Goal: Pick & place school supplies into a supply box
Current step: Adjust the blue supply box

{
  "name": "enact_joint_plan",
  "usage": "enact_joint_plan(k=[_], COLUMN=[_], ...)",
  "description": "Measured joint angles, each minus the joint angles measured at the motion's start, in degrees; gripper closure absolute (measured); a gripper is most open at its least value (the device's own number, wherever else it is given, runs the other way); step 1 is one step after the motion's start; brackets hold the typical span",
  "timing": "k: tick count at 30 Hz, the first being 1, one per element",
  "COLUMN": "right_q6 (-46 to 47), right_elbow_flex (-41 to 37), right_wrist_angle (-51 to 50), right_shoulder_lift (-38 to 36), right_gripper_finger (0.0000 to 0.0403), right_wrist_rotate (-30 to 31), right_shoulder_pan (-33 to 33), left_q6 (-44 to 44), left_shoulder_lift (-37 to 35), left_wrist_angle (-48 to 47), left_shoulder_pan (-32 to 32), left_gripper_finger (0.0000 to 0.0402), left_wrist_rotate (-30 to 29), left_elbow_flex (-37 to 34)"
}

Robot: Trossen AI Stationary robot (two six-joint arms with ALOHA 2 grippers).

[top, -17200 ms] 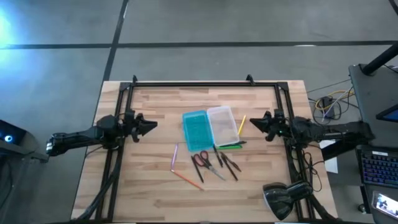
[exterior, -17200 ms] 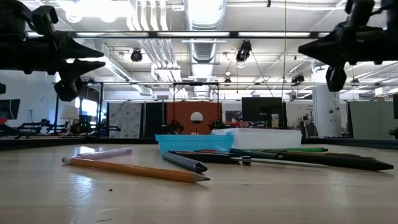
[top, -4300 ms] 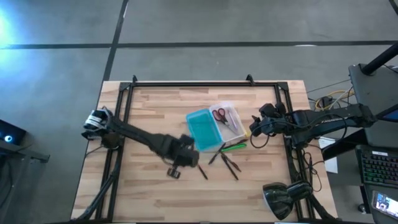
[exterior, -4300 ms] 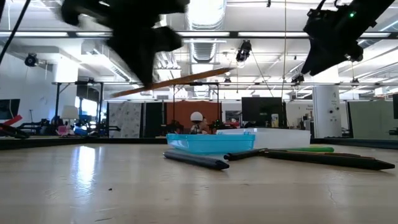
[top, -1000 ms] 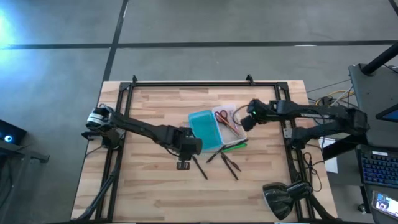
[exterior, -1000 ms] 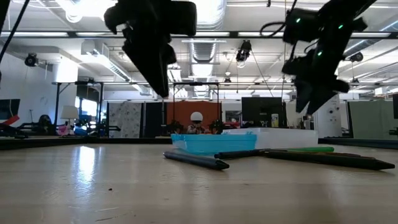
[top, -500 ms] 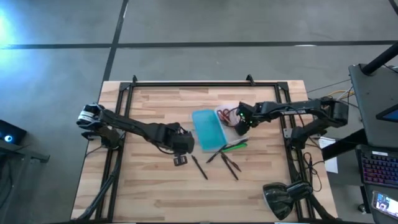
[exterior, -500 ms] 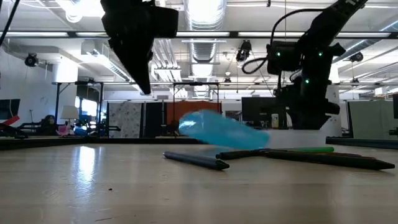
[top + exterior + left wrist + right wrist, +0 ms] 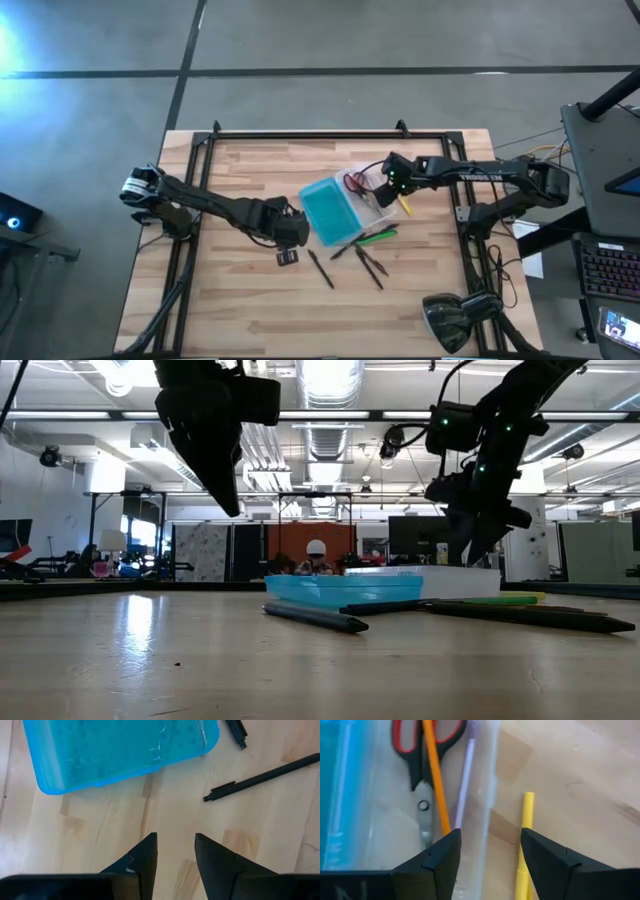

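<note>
While black pens (image 9: pixel 345 262) lie near, the supply box (image 9: pixel 343 205) lies flat again; both pincers, left pincer (image 9: pixel 174 851) and right pincer (image 9: pixel 489 851), gape empty.

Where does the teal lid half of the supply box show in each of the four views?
High view: teal lid at table centre, left of the clear tray.
Low view: a blue strip mid-picture.
Left wrist view: fills the upper part.
Right wrist view: a sliver at the edge.
Shared landmark in all but the left wrist view: the clear tray joined to it.
</note>
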Motion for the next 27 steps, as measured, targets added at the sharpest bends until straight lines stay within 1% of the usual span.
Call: enact_joint_plan(k=[3,7,11,14,18,23,27], right_q6=[-0.3,-0.5,-1.3,-1.9,-2.5,-2.9,-4.2], right_elbow_flex=[-0.1,-0.7,-1.8,-2.0,-1.6,0.5,2.9], right_wrist_angle=[0.0,0.1,0.1,0.8,3.8,9.4,10.3], right_shoulder_lift=[0.1,0.6,3.3,5.8,7.9,9.5,12.1], right_gripper_finger=[0.0230,0.0273,0.0314,0.0337,0.0353,0.0359,0.0356], right_wrist_rotate=[-0.1,0.9,2.1,1.9,-1.7,-6.6,-7.1], right_shoulder_pan=[-0.5,-0.7,-0.7,-0.7,-0.3,0.8,0.9], left_q6=[0.0,0.0,0.0,0.0,0.0,0.1,0.1], left_shoulder_lift=[0.0,0.0,0.0,0.0,0.1,0.1,0.1], left_wrist_angle=[0.0,0.0,0.1,0.2,0.2,0.2,0.2], left_shoulder_pan=[0.0,0.0,0.0,0.0,0.0,0.0,0.0], left_gripper_finger=[0.0287,0.0287,0.0287,0.0287,0.0287,0.0287,0.0287], left_wrist_rotate=[0.0,-0.7,-1.4,-1.6,-1.6,-1.6,-1.6], left_elbow_flex=[0.0,0.0,0.0,0.0,0.0,0.0,0.0])
